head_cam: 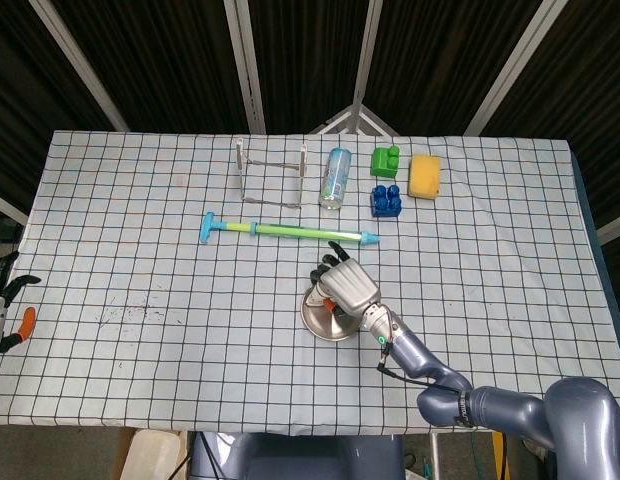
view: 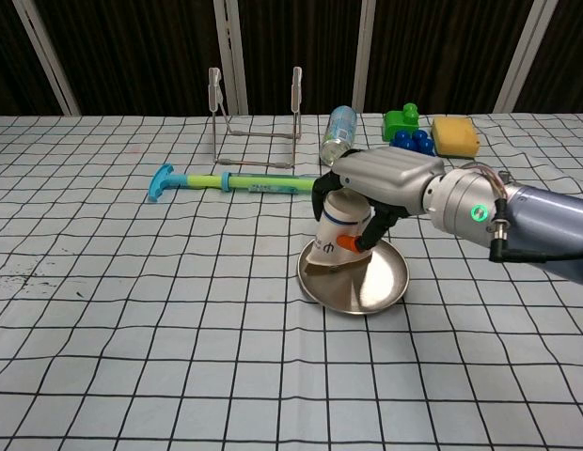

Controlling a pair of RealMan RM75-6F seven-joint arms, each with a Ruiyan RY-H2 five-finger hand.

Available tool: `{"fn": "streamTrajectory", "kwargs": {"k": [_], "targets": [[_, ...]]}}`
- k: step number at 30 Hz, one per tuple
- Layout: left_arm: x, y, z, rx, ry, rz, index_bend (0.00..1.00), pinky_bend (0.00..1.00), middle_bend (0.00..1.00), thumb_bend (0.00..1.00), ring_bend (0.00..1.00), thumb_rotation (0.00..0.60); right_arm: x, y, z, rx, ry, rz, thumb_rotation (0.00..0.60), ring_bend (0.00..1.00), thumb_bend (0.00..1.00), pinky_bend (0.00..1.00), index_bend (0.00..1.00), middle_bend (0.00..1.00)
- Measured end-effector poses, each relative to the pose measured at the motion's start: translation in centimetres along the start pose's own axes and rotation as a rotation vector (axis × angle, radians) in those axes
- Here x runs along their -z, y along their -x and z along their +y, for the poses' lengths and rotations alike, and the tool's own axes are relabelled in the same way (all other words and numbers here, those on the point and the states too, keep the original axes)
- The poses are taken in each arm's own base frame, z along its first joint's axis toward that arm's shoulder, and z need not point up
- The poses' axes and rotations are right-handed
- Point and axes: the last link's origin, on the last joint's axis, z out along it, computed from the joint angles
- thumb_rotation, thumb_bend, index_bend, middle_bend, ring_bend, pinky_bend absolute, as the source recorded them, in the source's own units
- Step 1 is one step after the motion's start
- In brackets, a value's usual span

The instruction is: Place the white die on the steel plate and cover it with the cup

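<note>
One right hand [view: 381,183] grips the cup [view: 337,238] (tilted) on the steel plate [view: 367,289].

From my station I see the table [head_cam: 140,250] draped in a white cloth ruled with a black grid. Behind its far edge hangs a dark backdrop [head_cam: 170,60] crossed by pale slanted metal bars [head_cam: 248,65]. Even light falls over the cloth.

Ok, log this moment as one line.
right hand: grips cup | cup: inverted, tilted, on steel plate | die: unseen | left hand: idle
</note>
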Motion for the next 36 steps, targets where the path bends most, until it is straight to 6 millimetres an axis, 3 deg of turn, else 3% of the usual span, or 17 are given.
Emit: {"fn": "streamTrajectory", "kwargs": {"k": [7,13,20,25,36], "targets": [[0.1,0.0,0.1,-0.001,0.003,-0.001,0.28,0.09,0.0,0.67,0.0,0.6,1.7,-0.5,1.4,0.009,0.028,0.018,0.6,0.23,0.4,0.0,0.57,0.5],[0.1,0.0,0.0,-0.001,-0.003,0.003,0.28,0.09,0.0,0.67,0.0,0.6,2.9,-2.8,3.1,0.019,0.069,0.075,0.6,0.23,0.4,0.0,0.57,0.5],[0.1,0.1,0.1,-0.005,-0.003,0.0,0.28,0.09,0.0,0.67,0.0,0.6,4.9,-5.8,7.2,0.017,0.19,0.109,0.6,0.23,0.4,0.0,0.57,0.5],[0.1,0.1,0.2,-0.01,-0.004,0.001,0.28,0.09,0.0,0.67,0.0,0.6,5.7,-5.4,9.9,0.044,0.267,0.09,0.6,0.23,0.4,0.0,0.57,0.5],[-0.1,0.3,0.3,-0.02,-0.012,-0.002,0.28,0.09,0.0,0.67,0.0,0.6,6.8,-2.3,15.6,0.055,0.397,0.036,0.6,0.23,0.4,0.0,0.57,0.5]]}}
